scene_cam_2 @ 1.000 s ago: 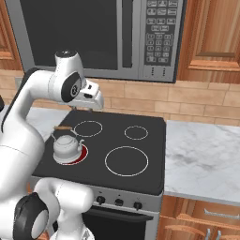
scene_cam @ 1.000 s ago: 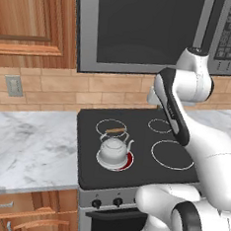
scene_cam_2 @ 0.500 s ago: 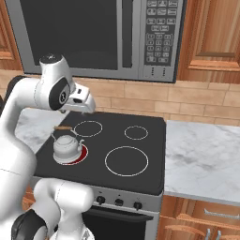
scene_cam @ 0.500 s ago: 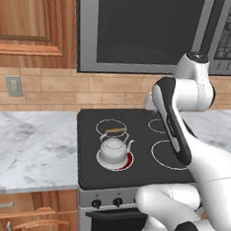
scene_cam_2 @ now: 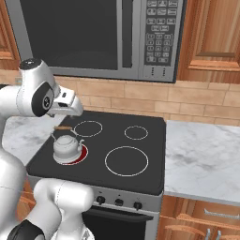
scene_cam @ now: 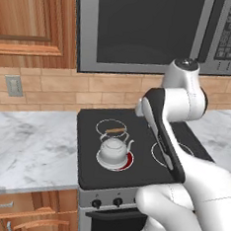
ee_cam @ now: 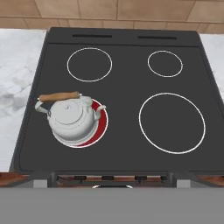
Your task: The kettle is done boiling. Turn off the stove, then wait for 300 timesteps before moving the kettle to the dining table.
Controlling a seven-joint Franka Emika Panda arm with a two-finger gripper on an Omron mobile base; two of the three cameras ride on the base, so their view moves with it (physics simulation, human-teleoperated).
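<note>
Turning off: burner (ee_cam: 99, 124) glows red under kettle, so knob first, my guess.
Kettle (ee_cam: 70, 115): upright on stove (ee_cam: 127, 78), front-left ring; also (scene_cam: 113, 150), (scene_cam_2: 67, 146).
Knobs (scene_cam: 96, 203): on steel front panel below glass, well apart from my hand; which one feeds the lit ring, cannot tell.
How: drop low, square to panel, twist, leave kettle alone.
Gripper: high above stove, fingers visible, spread wide apart.
Worktop (scene_cam: 25, 144): marble, beside stove.
Writing: microwave keypad (scene_cam_2: 158, 33) too small to read.

We see the kettle (ee_cam: 71, 116) upright on the stove's (ee_cam: 127, 83) front-left burner (ee_cam: 99, 127), which glows red; three other burners are unlit.
</note>
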